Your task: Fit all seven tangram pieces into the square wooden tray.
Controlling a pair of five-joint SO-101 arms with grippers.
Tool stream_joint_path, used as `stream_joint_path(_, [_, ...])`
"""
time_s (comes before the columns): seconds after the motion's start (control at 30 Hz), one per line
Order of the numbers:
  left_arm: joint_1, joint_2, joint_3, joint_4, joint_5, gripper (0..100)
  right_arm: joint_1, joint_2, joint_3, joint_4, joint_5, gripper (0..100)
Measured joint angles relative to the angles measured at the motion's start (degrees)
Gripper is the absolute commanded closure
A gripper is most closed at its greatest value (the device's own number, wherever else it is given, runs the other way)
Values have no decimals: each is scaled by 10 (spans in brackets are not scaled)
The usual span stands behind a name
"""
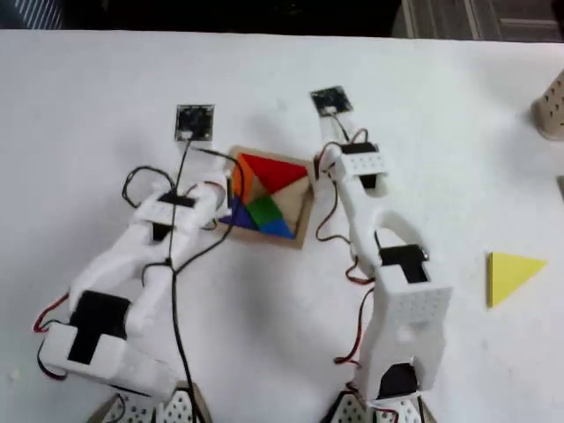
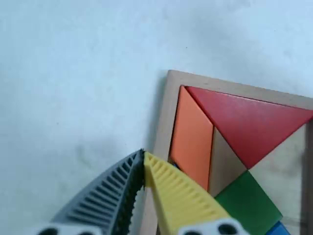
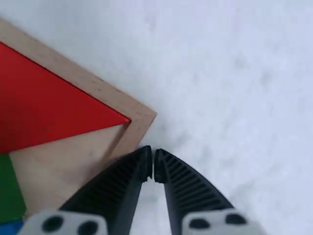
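Fingers on my left gripper (image 2: 144,157) are pressed together on nothing, tips at the wooden tray's (image 2: 163,112) rim beside the orange piece (image 2: 191,139). My right gripper (image 3: 152,159) is clenched empty too, just off the tray corner by the red triangle (image 3: 44,103). In the high view the tray sits mid-frame and also holds a green piece (image 1: 264,210), a blue piece (image 1: 278,227) and a purple piece (image 1: 238,214). The yellow triangle (image 1: 509,275) lies on the table (image 1: 441,106) at far right.

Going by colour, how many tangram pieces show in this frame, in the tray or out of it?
Red piece: 1
Orange piece: 1
Green piece: 1
Blue piece: 1
Purple piece: 1
Yellow piece: 1
Total: 6
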Motion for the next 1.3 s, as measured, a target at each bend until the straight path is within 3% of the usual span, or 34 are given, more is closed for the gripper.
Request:
stream_joint_path(0.17, [-41,0,-22,0,3,978,-22,11,-21,3,54,982])
stream_joint_path(0.33, [-74,4,-31,0,4,978,-27,-34,-11,72,50,981])
stream_joint_path(0.47, [-77,4,-31,-1,5,978,-45,-129,80,56,11,981])
stream_joint_path(0.63, [-81,4,-31,-15,5,978,-98,-232,219,-45,-92,981])
stream_joint_path(0.73, [-95,4,-31,-16,5,978,-112,-228,252,-124,-162,981])
stream_joint_path(0.83, [-105,4,-31,-16,5,978,-116,-180,240,-161,-184,981])
stream_joint_path(1.03, [-107,4,-31,-16,5,978,-120,-85,140,-86,-190,981])
stream_joint_path(1.3, [-107,4,-31,-16,5,978,-169,-76,86,24,-191,981])
